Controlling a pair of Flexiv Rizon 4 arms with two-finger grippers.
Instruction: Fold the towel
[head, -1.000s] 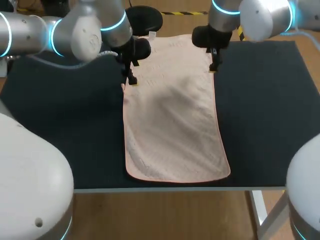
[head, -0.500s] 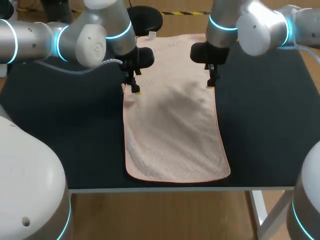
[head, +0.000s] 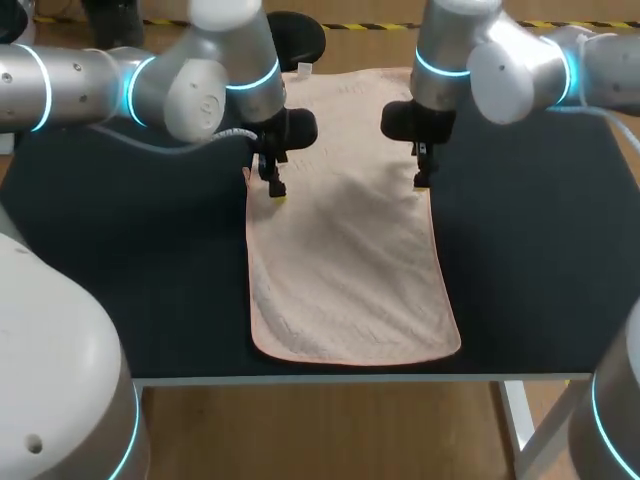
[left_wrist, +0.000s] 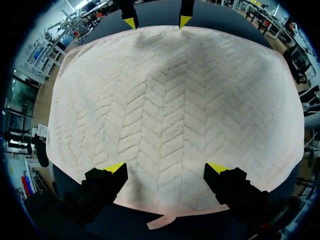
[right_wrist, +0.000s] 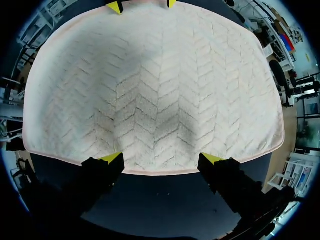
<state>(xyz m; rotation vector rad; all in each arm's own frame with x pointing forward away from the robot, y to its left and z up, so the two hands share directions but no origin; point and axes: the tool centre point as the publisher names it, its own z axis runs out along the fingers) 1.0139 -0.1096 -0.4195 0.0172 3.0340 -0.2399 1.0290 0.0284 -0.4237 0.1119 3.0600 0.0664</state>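
A pale pink towel (head: 345, 240) with a herringbone weave lies flat and lengthwise on the dark table (head: 130, 250). My left gripper (head: 276, 190) hangs open just above the towel's left long edge, about a third of the way from the far end. In the left wrist view the left gripper (left_wrist: 166, 169) straddles that edge of the towel (left_wrist: 170, 100), with a small tag (left_wrist: 161, 222) sticking out under it. My right gripper (head: 421, 183) is open over the right long edge; in the right wrist view the right gripper (right_wrist: 161, 159) frames that edge of the towel (right_wrist: 155, 85).
Dark table surface lies bare on both sides of the towel. The table's near edge (head: 350, 377) runs just past the towel's near end. In each wrist view the other arm's yellow fingertips (left_wrist: 131, 22) (right_wrist: 115, 7) show across the towel.
Both grippers have moved toward me along the towel's long edges, the left one slightly inward onto the cloth. The towel has not moved.
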